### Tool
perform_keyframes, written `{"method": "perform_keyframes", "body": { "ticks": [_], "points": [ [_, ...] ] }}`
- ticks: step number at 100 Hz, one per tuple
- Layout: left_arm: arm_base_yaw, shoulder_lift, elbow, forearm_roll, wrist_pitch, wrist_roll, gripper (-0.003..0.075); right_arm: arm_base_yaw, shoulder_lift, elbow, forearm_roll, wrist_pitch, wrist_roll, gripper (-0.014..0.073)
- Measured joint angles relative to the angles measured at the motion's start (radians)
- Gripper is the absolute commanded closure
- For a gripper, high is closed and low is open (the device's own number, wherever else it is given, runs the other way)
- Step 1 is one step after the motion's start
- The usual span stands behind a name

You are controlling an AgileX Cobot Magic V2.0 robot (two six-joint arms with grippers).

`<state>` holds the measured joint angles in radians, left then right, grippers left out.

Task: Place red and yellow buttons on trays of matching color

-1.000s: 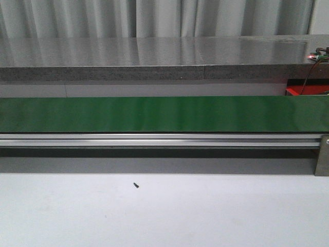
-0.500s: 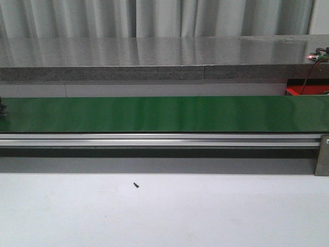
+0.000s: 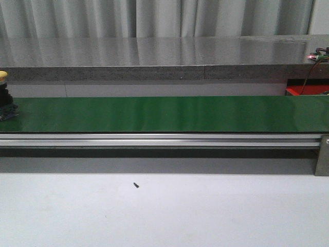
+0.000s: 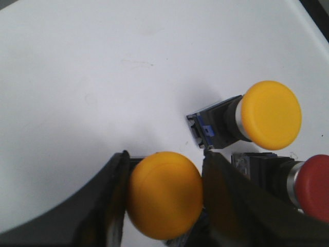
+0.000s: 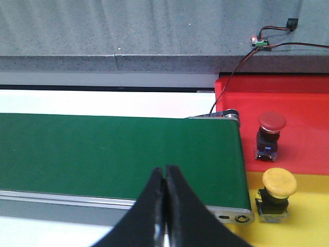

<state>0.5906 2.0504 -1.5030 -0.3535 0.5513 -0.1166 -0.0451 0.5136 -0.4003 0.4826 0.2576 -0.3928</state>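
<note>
Yellow button (image 3: 3, 76) on a dark base edges into the far left of the front view, standing on the green conveyor belt (image 3: 169, 114) that spans the frame from side to side. Below the belt, an aluminium rail (image 3: 159, 140) runs the same width, and a small dark speck (image 3: 136, 184) lies on the white table (image 3: 164, 216) at lower centre.

In the left wrist view, the left gripper (image 4: 164, 198) has its two dark fingers (image 4: 110, 200) pressed to either side of a yellow-capped button (image 4: 164, 194) at the lower centre of the frame. To the right of it, a second yellow button (image 4: 270, 116) lies on its side on the white surface, and a red button (image 4: 313, 188) shows at the lower right edge.

In the right wrist view, the right gripper (image 5: 165, 177) sits at lower centre with its fingertips closed together, holding nothing, over the belt. At the right of that frame, a red button on the red tray (image 5: 267, 131) stands upright on the red tray (image 5: 308, 103), and below it a yellow button on the yellow tray (image 5: 277, 193) stands on the yellow tray (image 5: 308, 216).
</note>
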Motion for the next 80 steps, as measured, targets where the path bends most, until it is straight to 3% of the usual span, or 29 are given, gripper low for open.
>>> {"method": "perform_keyframes", "body": {
  "ticks": [25,47,80],
  "points": [
    [0.002,-0.014,0.000,-0.003,0.025,0.000,0.0564,0.000,0.000,0.000,0.001,0.000,0.000,0.0715],
    [0.036,-0.142,0.000,0.001,0.093,0.026,0.0564,0.000,0.000,0.000,0.001,0.000,0.000,0.0715],
    [0.030,-0.298,0.000,-0.083,0.209,0.165,0.0564,0.000,0.000,0.000,0.001,0.000,0.000,0.0715]
  ]
}}
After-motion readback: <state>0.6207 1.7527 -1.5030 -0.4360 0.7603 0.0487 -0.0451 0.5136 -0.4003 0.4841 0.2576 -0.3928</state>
